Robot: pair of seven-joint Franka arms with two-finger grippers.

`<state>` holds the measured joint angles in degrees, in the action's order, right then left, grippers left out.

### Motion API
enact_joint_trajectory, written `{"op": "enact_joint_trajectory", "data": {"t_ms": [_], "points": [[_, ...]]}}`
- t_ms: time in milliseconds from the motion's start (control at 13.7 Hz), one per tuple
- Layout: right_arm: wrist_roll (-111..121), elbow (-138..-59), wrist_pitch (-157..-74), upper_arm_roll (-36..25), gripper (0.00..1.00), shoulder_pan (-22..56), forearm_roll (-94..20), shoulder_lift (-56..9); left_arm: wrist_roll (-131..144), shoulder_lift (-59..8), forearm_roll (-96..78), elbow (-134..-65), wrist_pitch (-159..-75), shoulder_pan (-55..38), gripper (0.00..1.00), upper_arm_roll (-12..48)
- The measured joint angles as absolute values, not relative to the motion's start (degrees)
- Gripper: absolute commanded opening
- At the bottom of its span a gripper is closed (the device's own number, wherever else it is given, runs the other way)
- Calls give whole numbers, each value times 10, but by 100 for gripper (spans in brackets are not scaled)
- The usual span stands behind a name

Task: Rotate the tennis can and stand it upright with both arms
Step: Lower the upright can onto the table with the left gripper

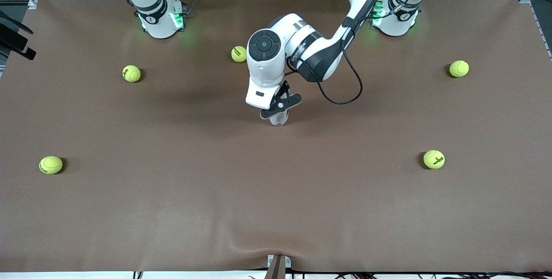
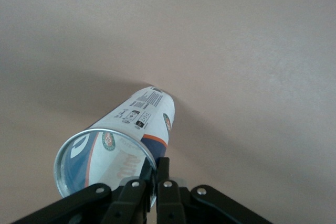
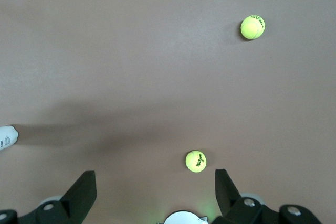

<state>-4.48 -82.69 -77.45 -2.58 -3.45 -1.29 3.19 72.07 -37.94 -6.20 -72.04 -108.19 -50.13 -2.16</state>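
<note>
The tennis can (image 2: 134,124) has a white label with blue and red print and a silvery open rim. It rests on its closed end on the brown table (image 1: 276,192), near the table's middle, leaning a little. My left gripper (image 2: 156,165) is shut on the rim's wall, one finger inside and one outside. From the front, the left gripper (image 1: 279,114) covers most of the can (image 1: 280,122). My right gripper (image 3: 155,192) hangs open and empty high over the table near its own base. A white bit of the can (image 3: 7,137) shows at the edge of the right wrist view.
Several yellow-green tennis balls lie scattered: one (image 1: 238,54) close to the left arm's wrist, others (image 1: 131,73) (image 1: 51,164) toward the right arm's end, and two (image 1: 459,68) (image 1: 434,159) toward the left arm's end. A black cable (image 1: 345,93) loops beside the left forearm.
</note>
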Motion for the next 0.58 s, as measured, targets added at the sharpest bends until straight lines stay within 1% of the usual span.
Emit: {"op": "enact_joint_trajectory", "data": {"t_ms": [365, 584], "points": [[-45, -827, -775, -26, 100, -35, -13, 32, 721, -380, -62, -720, -1100, -501, 9, -22], [-45, -827, -775, -26, 100, -35, -13, 32, 721, -385, -62, -720, -1108, -501, 19, -22]]}}
